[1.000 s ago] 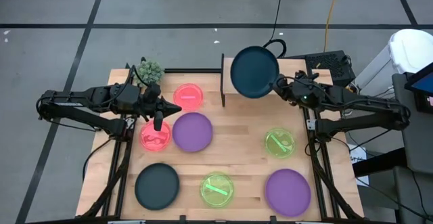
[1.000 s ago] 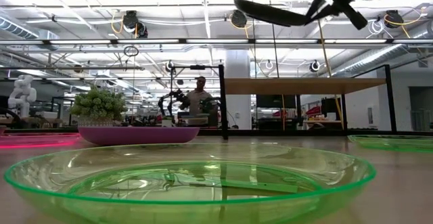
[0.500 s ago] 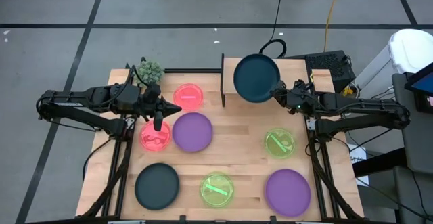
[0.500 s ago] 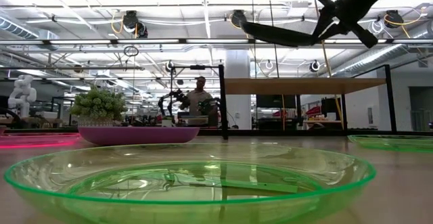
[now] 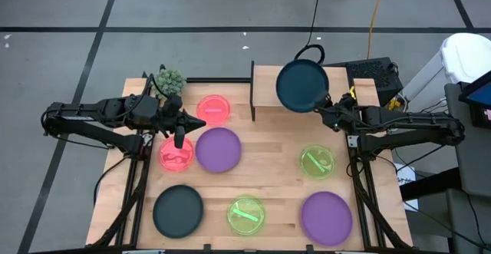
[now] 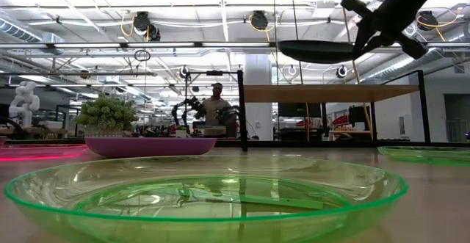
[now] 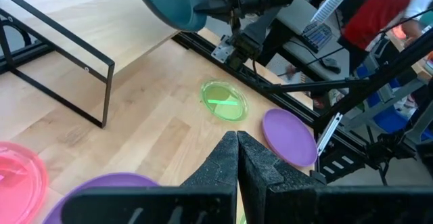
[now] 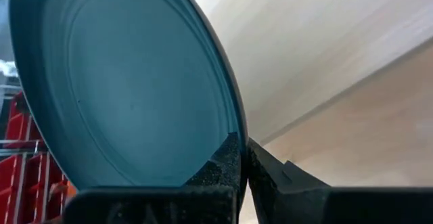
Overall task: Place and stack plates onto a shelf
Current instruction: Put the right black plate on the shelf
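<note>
right gripper [image 5: 328, 104] clamped on dark teal plate [image 5: 301, 86] above shelf [image 5: 268, 81], left gripper [image 5: 179, 139] clenched, holding nothing

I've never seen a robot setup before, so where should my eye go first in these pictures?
First, the large dark teal round plastic plate, held in the air above the small raised light-wood shelf at the table's far side, pinched at its rim by the right end effector. Next, the bright plates lying flat on the big wooden table, like the large purple round plastic plate by the shut left end effector.
</note>
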Tool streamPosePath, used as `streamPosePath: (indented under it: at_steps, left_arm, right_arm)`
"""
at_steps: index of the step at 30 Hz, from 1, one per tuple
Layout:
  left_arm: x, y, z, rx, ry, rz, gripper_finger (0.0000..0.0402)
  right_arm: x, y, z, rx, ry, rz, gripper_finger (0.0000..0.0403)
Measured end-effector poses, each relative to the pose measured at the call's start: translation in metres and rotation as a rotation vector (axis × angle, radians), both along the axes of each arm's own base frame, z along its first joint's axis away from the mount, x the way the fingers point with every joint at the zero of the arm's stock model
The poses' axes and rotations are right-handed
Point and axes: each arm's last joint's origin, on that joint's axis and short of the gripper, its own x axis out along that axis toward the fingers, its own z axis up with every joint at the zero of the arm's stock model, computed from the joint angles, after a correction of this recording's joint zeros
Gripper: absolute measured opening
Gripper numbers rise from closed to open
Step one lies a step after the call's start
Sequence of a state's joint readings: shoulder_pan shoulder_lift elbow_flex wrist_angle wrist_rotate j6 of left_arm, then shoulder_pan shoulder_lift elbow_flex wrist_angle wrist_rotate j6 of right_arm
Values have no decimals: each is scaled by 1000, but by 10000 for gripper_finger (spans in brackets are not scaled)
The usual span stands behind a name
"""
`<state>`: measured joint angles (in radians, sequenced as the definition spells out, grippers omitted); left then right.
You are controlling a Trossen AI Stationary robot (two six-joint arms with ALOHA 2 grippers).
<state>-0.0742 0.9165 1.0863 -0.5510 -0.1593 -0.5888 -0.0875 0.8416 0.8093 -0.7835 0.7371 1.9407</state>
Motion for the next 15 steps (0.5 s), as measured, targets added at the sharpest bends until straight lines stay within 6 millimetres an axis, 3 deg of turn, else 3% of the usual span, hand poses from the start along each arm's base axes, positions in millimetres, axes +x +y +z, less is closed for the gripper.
streamPosePath:
  at_steps: [15]
  left_arm:
    - [0, 0, 0, 0, 0, 0, 1]
  right_arm:
    - [-20, 0, -8, 27, 42, -185, 0]
